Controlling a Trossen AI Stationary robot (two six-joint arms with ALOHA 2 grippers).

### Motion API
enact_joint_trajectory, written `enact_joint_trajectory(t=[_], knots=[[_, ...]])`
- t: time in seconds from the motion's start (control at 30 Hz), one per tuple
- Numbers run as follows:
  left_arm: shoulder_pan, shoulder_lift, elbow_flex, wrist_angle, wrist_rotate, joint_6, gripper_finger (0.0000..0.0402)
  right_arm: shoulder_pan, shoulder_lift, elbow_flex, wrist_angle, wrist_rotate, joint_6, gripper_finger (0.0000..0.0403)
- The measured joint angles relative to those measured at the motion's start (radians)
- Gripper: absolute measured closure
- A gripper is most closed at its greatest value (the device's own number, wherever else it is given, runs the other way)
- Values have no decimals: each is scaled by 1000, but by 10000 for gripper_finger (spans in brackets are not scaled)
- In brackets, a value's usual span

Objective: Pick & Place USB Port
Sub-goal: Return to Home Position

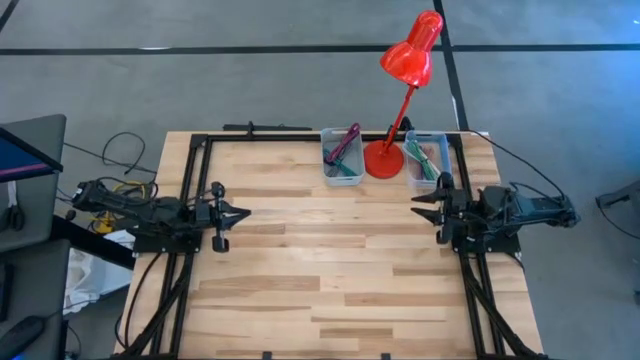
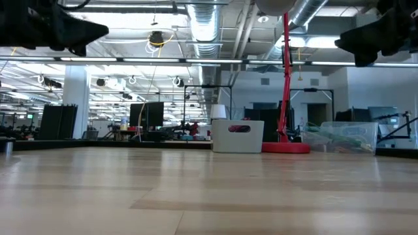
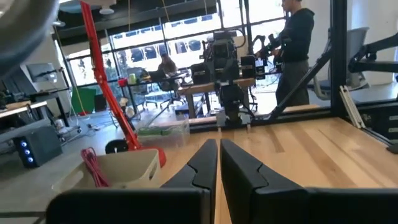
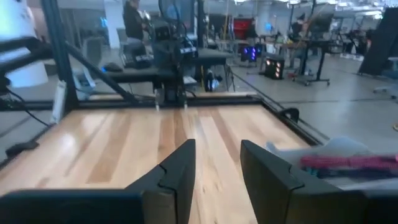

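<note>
Green cable (image 1: 426, 160) in clear rectangular bin (image 1: 427, 134)

No text, label, brand or number is legible in any view. The white bin (image 2: 238, 136) and the table (image 1: 330, 250) show no readable marking.

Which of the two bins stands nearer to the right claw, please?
The transparent bin, right of the red lamp and close to the right claw; the white bin stands on the lamp's other side.
</note>
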Motion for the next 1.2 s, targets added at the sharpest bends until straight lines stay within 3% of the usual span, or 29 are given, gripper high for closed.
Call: enact_joint_trajectory(t=[0.27, 0.7, 1.2], knots=[[0, 0, -54, -26, 0, -116, 381, 0, 0, -41, 2, 46, 19, 283], [0, 0, -54, -27, 0, -109, 381, 10, 8, -112, 14, -33, 47, 283], [0, 0, -54, -26, 0, -105, 381, 20, 0, -112, 1, -28, 19, 283]])
